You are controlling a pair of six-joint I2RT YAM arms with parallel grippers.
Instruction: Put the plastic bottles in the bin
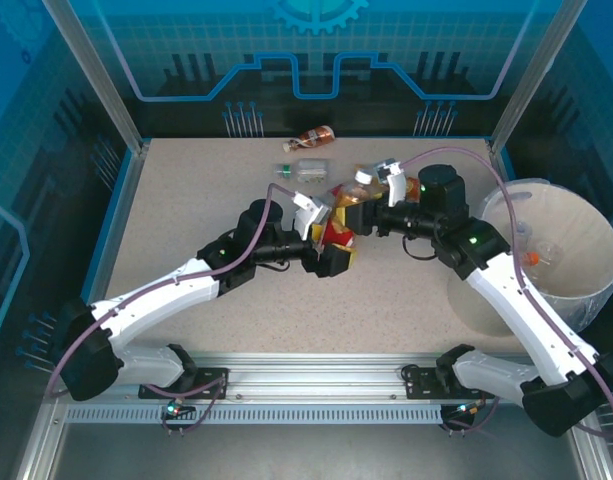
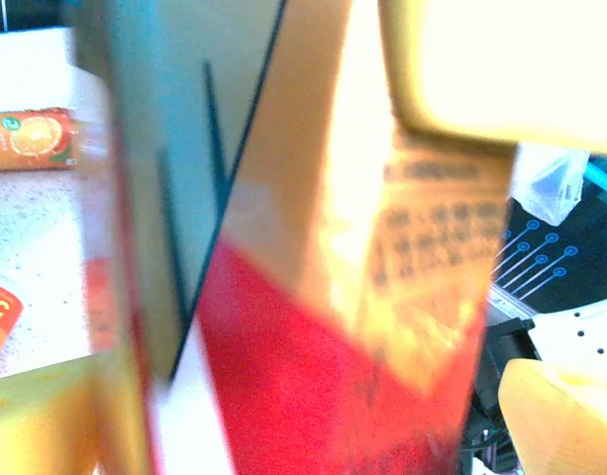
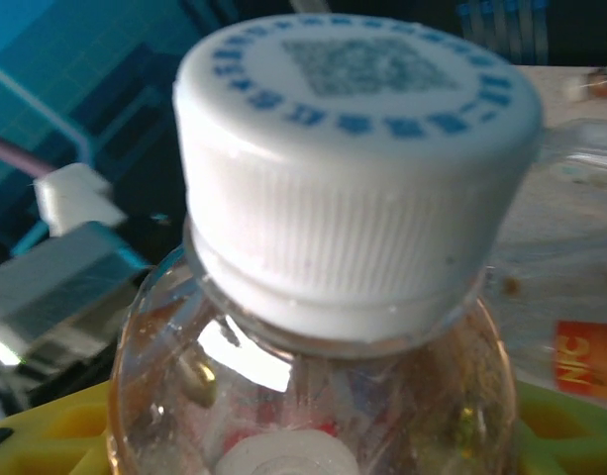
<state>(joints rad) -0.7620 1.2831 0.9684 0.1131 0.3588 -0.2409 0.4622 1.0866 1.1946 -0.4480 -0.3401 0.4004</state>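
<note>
Seen from above, the left tool reaches to the middle of the worktop with its fingers spread either side of a red-and-yellow bottle; I cannot tell whether they press on it. Just beyond is a small heap of bottles, with the right tool over it. A brown bottle and a green-capped bottle lie near the back edge, apart from the heap. The bin, round, white and translucent, stands at the right with a few clear bottles inside. The worktop is speckled beige, enclosed by blue panels printed with circuit lines and by aluminium posts. From the left wrist, the red-and-yellow label looms blurred between yellow pads, and an orange-labelled bottle lies at the left. From the right wrist, a clear white-capped bottle, its cap printed in blue, sits clamped between the right tool's yellow pads.
</note>
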